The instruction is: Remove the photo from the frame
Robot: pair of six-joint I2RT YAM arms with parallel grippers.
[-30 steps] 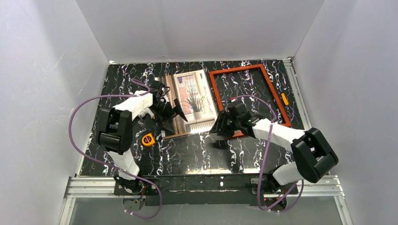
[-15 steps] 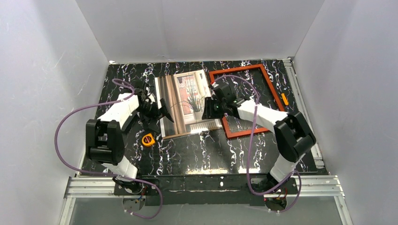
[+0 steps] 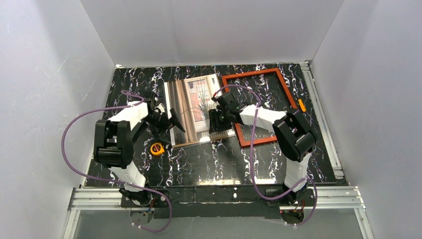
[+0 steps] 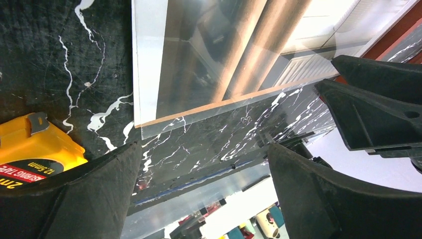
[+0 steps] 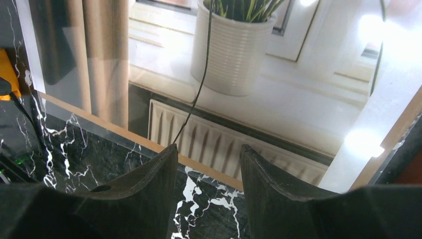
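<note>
- My right claw (image 5: 209,149) is partly open and holds nothing. It hangs just above the near edge of the photo (image 3: 191,99), with its tips aimed down at the printed radiator.
- My left claw (image 4: 204,149) is spread as wide as it goes and is also empty. It sits low over the bench (image 3: 209,162) at the photo's near left corner.
- The photo lies flat, picture side up, left of centre on the bench. From my right claw it spreads toward 11 o'clock, and from my left claw toward 1 o'clock.
- Its long axis runs nearly 12 to 6, so the short near edge lies crosswise between my two claws.
- A clear sheet (image 4: 149,132) seems to lie on the print, reaching a little past its near edge.
- The frame (image 3: 251,73) lies hollow at 3 o'clock from my right claw, with bare bench inside it. Its left rail is just beside the photo's right edge, and I cannot tell whether they touch.
- A yellow tape measure (image 3: 157,148) sits at 7 o'clock from my left claw, apart from the photo.
- As I judge it, the photo is already out of the frame. My right claw is the nearer one to the side where the two lie close.
</note>
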